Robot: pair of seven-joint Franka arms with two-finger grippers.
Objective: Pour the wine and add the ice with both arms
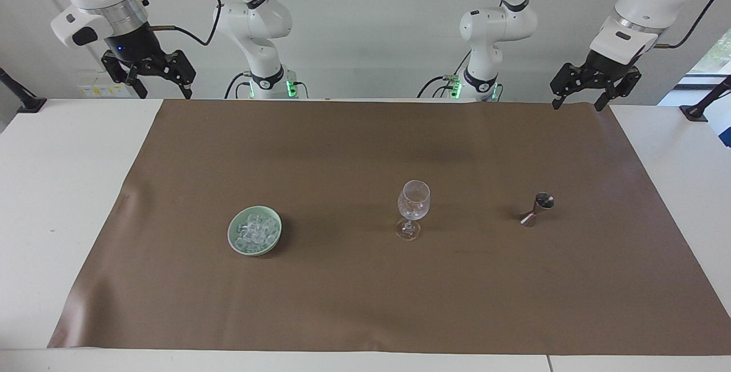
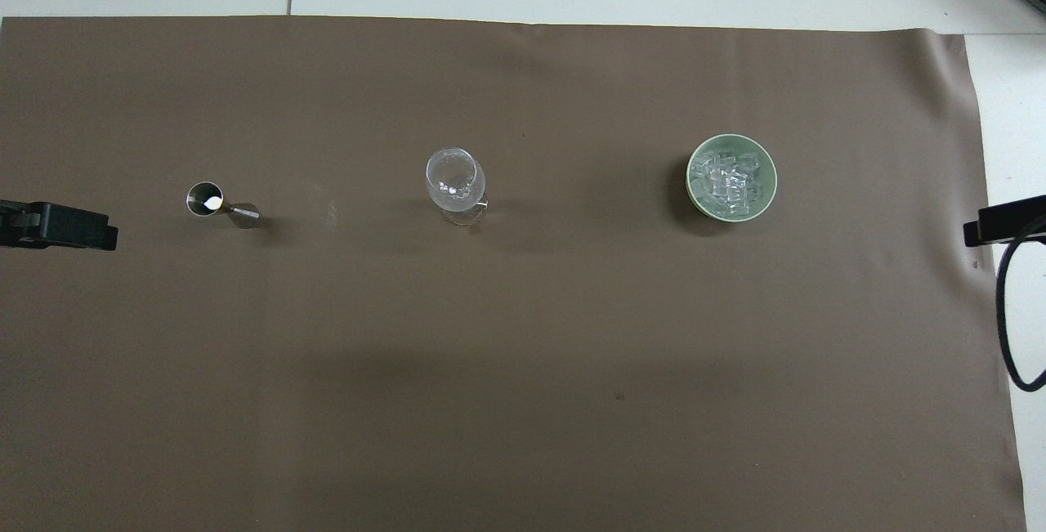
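Grippers left (image 1: 581,95), right (image 1: 153,82) at mat (image 1: 365,303) edges, jaws spread, empty.

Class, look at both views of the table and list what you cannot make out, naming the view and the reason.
- Jigger: what its cup holds is too small to tell in either view.
- Stemmed glass: clear glass; any liquid unreadable.
- Left claw and right claw: cut off by the overhead view's side edges.
- Ice in the green bowl: cube count unreadable, heaped and glassy.
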